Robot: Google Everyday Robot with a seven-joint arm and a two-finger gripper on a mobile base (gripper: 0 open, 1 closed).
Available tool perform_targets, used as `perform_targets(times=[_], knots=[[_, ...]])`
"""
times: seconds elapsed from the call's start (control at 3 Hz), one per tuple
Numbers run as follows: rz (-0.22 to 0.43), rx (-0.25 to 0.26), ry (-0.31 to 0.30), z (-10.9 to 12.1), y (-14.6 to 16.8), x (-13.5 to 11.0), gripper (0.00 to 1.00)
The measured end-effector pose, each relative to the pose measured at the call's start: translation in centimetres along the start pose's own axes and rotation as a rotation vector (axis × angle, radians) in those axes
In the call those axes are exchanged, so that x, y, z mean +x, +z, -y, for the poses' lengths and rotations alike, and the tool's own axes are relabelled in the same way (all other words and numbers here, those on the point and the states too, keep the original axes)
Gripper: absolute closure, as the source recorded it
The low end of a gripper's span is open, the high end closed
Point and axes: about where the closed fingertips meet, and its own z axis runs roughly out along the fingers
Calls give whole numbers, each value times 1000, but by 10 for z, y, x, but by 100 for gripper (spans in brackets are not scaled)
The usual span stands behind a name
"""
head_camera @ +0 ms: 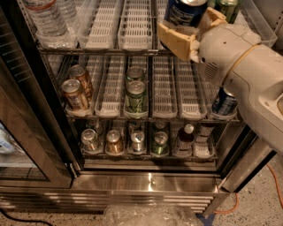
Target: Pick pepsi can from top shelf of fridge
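The fridge (150, 183) stands open in front of me. At its top shelf (101, 50), with white slotted lane trays (135, 24), the dark blue pepsi can (183, 9) is held in my gripper at the right. My gripper (189, 24) is up there, its tan fingers (177, 40) on either side of the can and closed on its lower part. The top of the can is cut off by the frame edge. A green-and-black can (228, 6) stands just right of it, behind my wrist.
Water bottles (46, 20) stand top left. The middle rack holds brown cans (75, 92), a green can (135, 96) and a smaller blue can (224, 102). The bottom rack holds several cans and bottles. The glass door (26, 132) hangs open left. A plastic bag (150, 215) lies on the floor.
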Motion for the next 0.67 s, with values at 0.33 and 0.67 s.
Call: perform_targets(times=[0.33,0.67], knots=[[-44,-54,2,-14,-12,10,100],[-98,-101,-3,-23,-22,26,100]])
